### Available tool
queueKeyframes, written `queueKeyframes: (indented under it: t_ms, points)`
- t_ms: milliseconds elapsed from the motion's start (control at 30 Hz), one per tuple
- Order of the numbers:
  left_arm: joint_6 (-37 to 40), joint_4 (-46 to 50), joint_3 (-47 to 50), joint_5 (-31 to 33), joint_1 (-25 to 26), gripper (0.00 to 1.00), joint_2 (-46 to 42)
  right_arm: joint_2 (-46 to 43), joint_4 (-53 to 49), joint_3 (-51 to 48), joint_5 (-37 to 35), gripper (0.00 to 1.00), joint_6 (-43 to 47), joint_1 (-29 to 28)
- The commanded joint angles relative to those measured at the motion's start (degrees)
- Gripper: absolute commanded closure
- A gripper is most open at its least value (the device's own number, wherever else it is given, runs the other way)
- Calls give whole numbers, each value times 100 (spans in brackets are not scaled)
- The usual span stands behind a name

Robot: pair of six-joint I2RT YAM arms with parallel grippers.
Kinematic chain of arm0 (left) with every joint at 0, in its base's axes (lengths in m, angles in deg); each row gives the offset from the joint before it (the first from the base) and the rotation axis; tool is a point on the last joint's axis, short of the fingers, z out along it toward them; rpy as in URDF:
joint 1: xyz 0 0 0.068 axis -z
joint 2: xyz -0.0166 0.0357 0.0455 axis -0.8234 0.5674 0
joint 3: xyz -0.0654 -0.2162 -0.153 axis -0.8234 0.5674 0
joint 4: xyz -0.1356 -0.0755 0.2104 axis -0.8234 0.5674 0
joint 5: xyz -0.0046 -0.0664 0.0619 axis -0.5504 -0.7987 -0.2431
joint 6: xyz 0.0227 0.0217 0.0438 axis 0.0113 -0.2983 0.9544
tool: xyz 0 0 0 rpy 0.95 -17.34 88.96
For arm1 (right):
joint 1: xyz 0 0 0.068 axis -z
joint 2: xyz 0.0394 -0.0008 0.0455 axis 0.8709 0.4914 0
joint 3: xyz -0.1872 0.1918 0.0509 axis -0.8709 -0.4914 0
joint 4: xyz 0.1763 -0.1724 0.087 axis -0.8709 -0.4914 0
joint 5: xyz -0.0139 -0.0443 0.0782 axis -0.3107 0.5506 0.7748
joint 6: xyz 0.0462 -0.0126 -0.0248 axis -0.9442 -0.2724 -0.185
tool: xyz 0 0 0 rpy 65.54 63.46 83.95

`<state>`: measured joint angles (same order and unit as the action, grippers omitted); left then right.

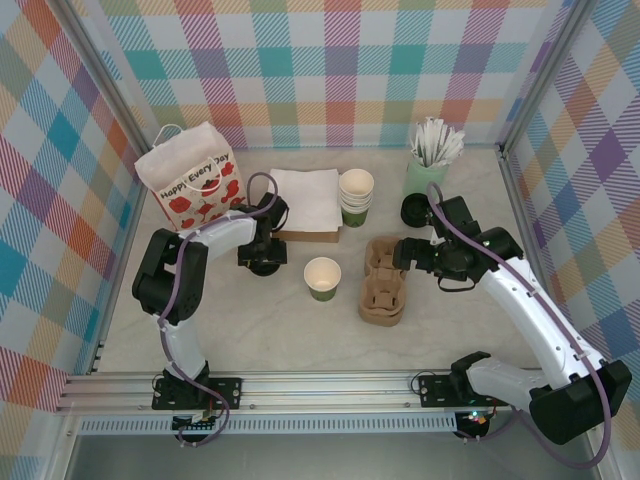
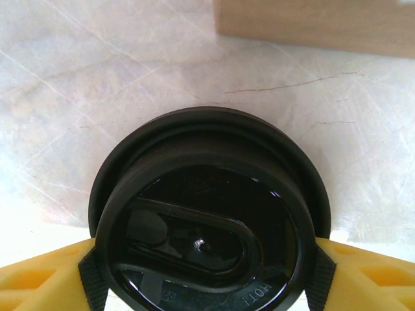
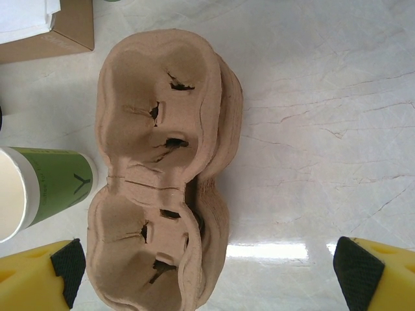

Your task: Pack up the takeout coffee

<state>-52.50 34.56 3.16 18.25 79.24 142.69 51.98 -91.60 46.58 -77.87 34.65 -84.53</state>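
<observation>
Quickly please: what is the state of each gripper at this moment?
Left gripper: closing on the black lid, jaws touching both its sides.
Right gripper: open wide, holding nothing, above the cardboard cup carrier.

The cup (image 1: 322, 277) was cream inside, dark green outside; the lid (image 2: 207, 214) black; the carrier (image 3: 162, 175) brown. Far left, the bag (image 1: 192, 185) was white with red flowers. The table (image 1: 260, 330) was pale marble (faintly veined), walls (image 1: 330, 70) pastel plaid.

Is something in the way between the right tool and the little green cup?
Yes. The brown cup carrier lies on the table between them. The right tool hangs open over the carrier, and the little green cup stands just beyond the carrier's left side.
</observation>
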Motion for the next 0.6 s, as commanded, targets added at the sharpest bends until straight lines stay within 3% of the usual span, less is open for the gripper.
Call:
queueKeyframes:
  t_ms: [0, 233, 567]
  points:
    - [95, 33, 7, -136, -97, 25, 34, 12, -15, -36, 90, 0, 53, 26]
    - [140, 151, 113, -181, -96, 25, -390, -20, -27, -74, 75, 0, 61, 27]
    - [57, 661, 242, -358, 21, 26, -1716, -42, 34, -163, 80, 0, 18, 32]
